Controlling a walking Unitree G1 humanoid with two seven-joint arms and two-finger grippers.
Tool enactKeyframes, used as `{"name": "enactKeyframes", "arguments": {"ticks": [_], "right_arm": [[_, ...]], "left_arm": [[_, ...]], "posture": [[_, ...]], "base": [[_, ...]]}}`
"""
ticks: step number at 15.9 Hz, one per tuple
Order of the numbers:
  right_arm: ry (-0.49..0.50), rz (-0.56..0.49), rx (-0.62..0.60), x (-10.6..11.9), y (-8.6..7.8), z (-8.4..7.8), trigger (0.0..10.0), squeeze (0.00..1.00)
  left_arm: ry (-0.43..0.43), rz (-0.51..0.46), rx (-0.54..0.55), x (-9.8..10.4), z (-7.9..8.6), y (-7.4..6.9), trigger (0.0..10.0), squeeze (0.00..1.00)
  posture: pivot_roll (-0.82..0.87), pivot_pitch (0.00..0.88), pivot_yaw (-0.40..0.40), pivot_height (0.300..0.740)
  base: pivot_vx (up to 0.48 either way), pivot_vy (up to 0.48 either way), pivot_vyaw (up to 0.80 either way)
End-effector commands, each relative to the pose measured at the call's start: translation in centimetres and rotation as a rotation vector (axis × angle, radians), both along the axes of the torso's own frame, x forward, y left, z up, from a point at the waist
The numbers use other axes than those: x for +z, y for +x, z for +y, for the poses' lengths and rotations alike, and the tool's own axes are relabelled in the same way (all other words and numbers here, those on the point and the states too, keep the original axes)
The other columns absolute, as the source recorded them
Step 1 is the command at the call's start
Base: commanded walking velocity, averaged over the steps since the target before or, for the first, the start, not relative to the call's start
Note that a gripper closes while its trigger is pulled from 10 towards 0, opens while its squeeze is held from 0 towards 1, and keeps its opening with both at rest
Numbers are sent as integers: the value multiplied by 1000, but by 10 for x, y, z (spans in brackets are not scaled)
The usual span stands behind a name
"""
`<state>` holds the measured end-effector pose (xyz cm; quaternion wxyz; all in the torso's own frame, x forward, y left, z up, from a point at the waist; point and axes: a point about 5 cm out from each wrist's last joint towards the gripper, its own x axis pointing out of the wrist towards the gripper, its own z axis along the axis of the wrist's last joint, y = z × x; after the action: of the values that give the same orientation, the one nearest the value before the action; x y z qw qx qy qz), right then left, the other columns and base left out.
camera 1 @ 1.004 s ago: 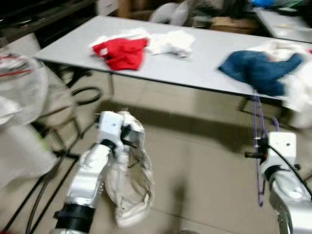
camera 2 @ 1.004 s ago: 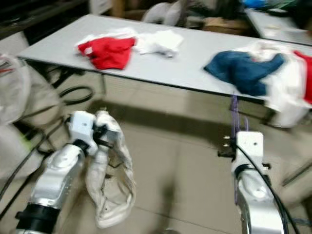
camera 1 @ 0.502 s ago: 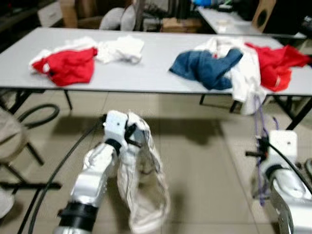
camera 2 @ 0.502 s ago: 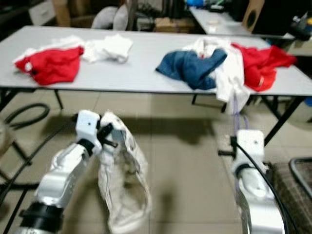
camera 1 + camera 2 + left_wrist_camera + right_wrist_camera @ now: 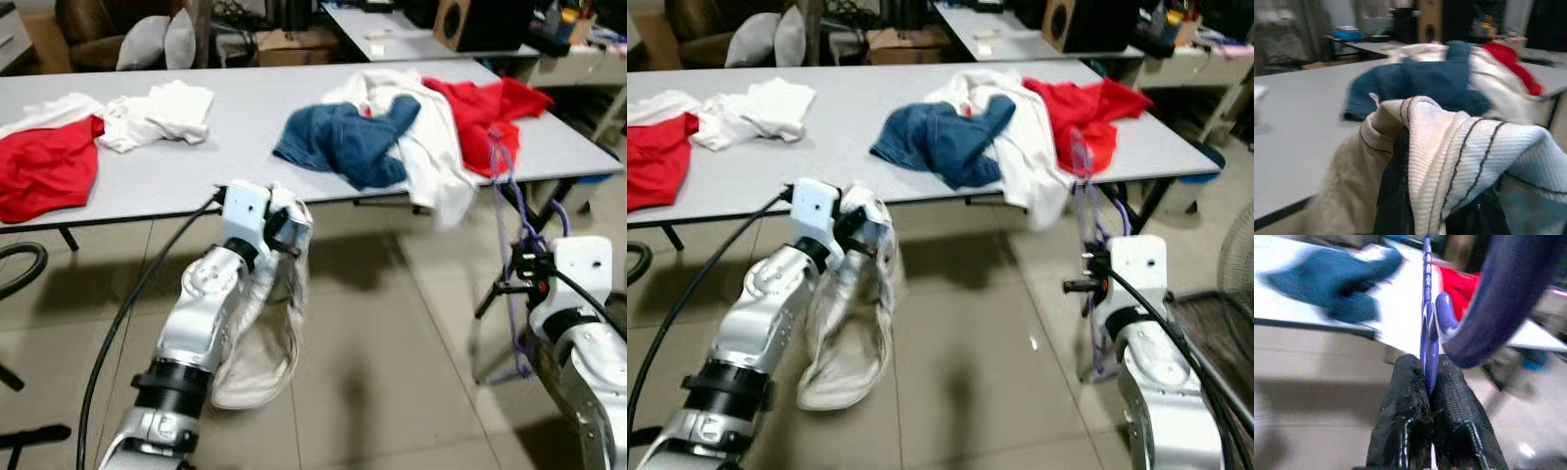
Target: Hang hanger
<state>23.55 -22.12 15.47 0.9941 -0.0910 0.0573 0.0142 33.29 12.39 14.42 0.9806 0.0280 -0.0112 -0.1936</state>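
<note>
I have the right gripper (image 5: 1427, 382) clenched on the purple hanger (image 5: 507, 211), held upright beside the worktop (image 5: 176, 166). The left gripper (image 5: 284, 230) grips a cream garment (image 5: 260, 333) that dangles clear of the floor. No rail in sight yet. Risks as I judge them: the dangling garment could snag; the thin hanger could pivot in the fingers (image 5: 1400, 431).

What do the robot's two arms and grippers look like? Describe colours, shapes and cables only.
Both arms are silver, rounded shells with black joint rings and white box-shaped wrist blocks. A black cable runs along each. The left gripper and right gripper each have two long black textured fingers.
</note>
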Motion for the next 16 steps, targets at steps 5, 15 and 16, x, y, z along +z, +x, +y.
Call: {"name": "enactKeyframes", "arguments": {"ticks": [5, 15, 16], "right_arm": [[24, -107, 304, 37, -6, 15, 10000, 0], [-68, 153, 925, 69, -63, 4, 10000, 0], [-60, 158, 944, 69, -65, 5, 10000, 0]], "left_arm": [[-67, -154, -49, 51, -10, 17, 10000, 0], [-71, -342, -217, 173, -48, 68, 10000, 0], [-60, -346, -221, 178, -49, 69, 10000, 0]], "posture": [[-173, 0, -6, 740], [-156, 0, 15, 740], [-156, 0, 17, 740]], "base": [[382, 0, 0], [397, 0, 0], [382, 0, 0]]}}
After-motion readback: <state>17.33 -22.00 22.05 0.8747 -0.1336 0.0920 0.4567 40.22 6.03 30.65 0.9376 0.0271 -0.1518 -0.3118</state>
